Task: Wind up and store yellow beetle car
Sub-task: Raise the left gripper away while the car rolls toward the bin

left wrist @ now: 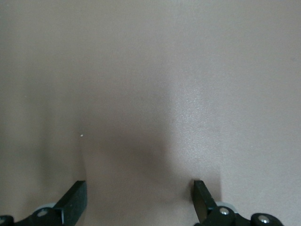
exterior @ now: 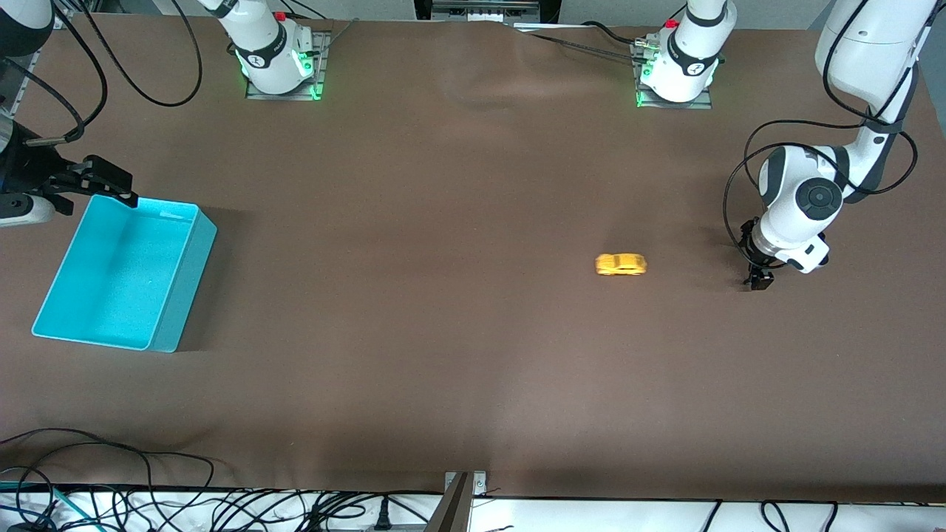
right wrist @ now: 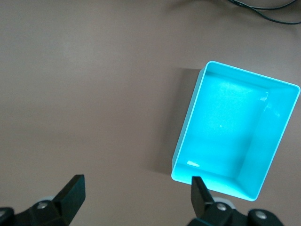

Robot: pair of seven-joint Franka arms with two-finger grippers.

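We count one car (exterior: pixel 621 264), lying on the table (exterior: pixel 443 332) toward the left arm's end, and one turquoise bin (exterior: pixel 181 295) holding nothing. Left gripper (exterior: pixel 759 281), spread, sits near the car; right gripper (exterior: pixel 100 181), spread, hangs over the bin's rim.

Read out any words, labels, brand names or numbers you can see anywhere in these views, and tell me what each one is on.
No readable text anywhere.
Small dark round marks on both arm bases: too small to read.
Yellow beetle car, turquoise bin, brown table: no lettering visible.
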